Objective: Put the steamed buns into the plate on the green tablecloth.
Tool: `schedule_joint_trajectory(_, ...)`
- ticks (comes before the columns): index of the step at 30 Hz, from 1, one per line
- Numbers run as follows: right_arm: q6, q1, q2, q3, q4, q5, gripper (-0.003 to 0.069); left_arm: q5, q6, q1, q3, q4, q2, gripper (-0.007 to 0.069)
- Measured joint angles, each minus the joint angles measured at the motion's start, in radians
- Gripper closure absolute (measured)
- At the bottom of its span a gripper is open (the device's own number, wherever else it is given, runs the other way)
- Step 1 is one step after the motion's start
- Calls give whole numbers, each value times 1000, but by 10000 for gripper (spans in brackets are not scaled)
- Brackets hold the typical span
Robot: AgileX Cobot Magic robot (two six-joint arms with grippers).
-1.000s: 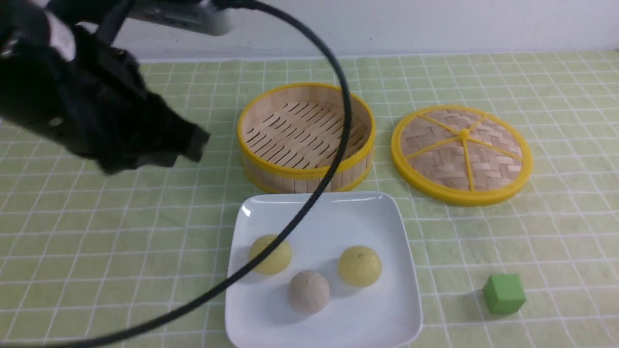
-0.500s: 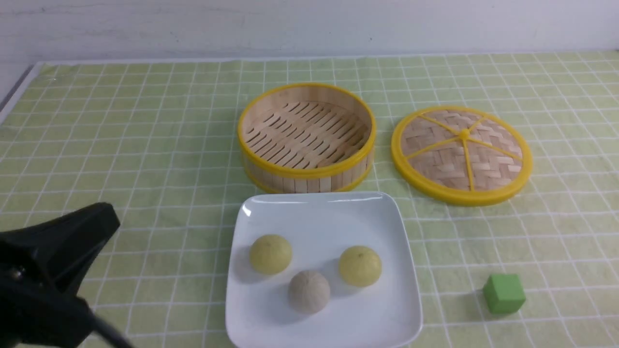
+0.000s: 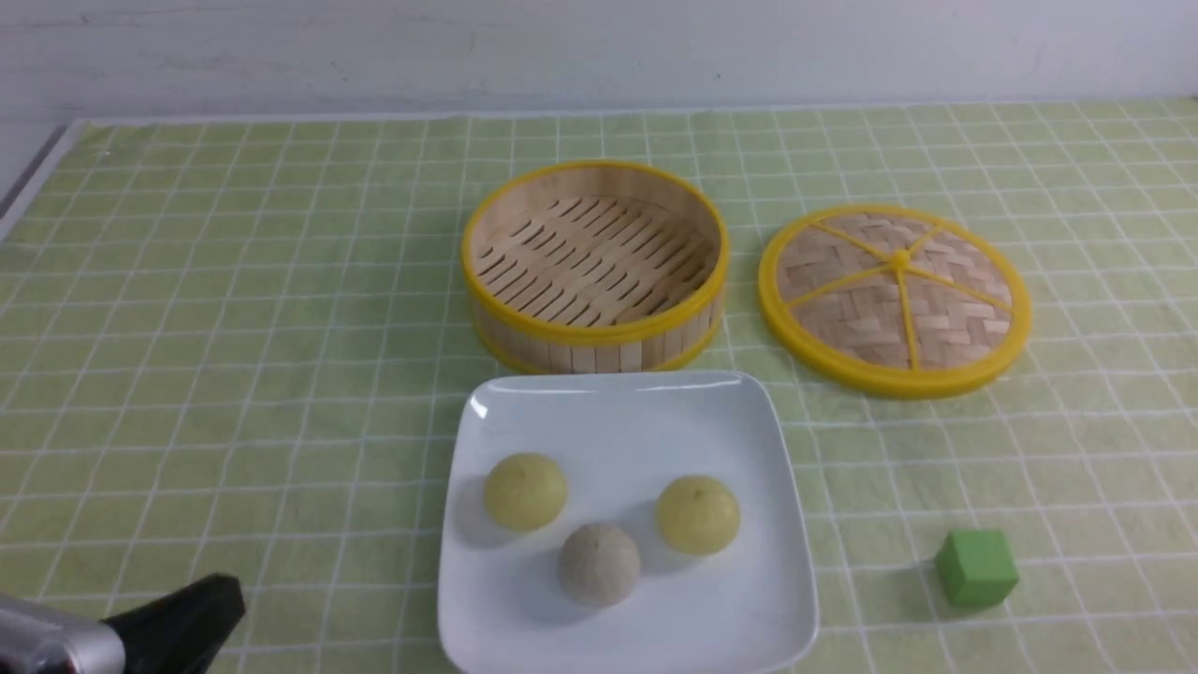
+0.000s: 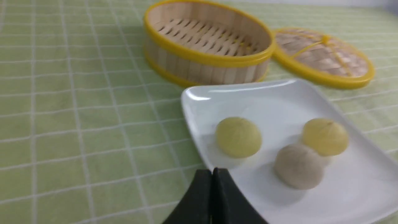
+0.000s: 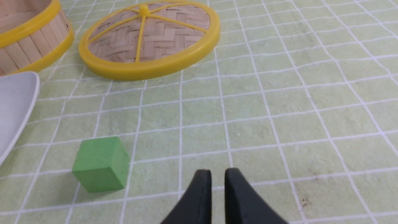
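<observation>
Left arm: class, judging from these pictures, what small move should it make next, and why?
Probably none beyond parking. Both pale yellow dome-shaped buns already sit on the glossy white square plate, the round bamboo steamer basket is empty, and the left gripper is shut, holding nothing.

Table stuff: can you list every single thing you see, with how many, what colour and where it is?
steamed buns: two, pale yellow, on the plate, one on its left part, one on its right
speckled bun: one, grey-beige, on the plate, in front of and between the yellow ones
plate: one, white, square, near middle of the cloth
steamer basket: one, bamboo with yellow rim, empty, behind the plate
woven lid: one, bamboo with yellow rim, right of the basket
cube: one, green, right of the plate
green tablecloth: one, white grid, under everything
left gripper: black, shut, empty
right gripper: black, jaws slightly apart, empty
</observation>
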Motion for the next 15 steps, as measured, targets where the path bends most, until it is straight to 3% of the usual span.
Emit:
schedule_joint_trajectory(2, 0, 0, 0, 0, 0, 0, 568, 5, -12, 60, 4, 7, -9, 607)
schedule_joint_trajectory(3, 0, -1, 0, 0, 0, 0, 565, 7, -22, 148, 13, 17, -26, 606)
schedule_joint_trajectory(4, 0, -1, 0, 0, 0, 0, 564, 8, -22, 160, 18, 18, -29, 606)
schedule_joint_trajectory(8, 0, -1, 0, 0, 0, 0, 557, 100, -27, 365, 80, 32, -183, 606)
schedule_joint_trajectory(15, 0, -1, 0, 0, 0, 0, 547, 202, -27, 421, 138, 61, -317, 606)
